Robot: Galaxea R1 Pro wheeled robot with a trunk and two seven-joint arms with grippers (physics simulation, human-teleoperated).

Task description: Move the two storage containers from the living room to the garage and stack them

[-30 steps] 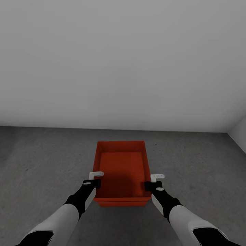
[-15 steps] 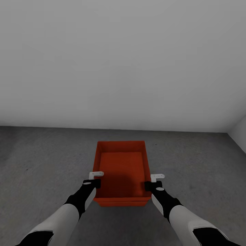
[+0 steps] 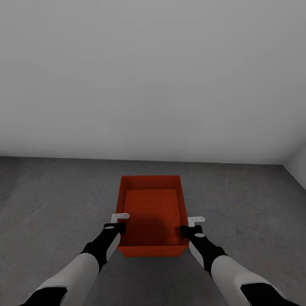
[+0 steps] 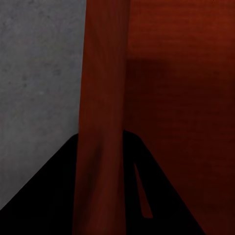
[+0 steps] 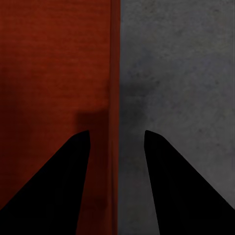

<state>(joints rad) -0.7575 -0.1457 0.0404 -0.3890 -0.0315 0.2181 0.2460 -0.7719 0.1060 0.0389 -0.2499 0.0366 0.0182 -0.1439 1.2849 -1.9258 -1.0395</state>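
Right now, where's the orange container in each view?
Head: storage container lower centre, on the floor, a gripper at each side wall.
Left wrist: its side wall runs between the fingers.
Right wrist: wall edge between the fingers.
Shared landmark: grey concrete floor.

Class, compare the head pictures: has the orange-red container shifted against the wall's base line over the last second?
No. The container keeps its place below the wall's base line, with the left pincer and right pincer at its side walls.
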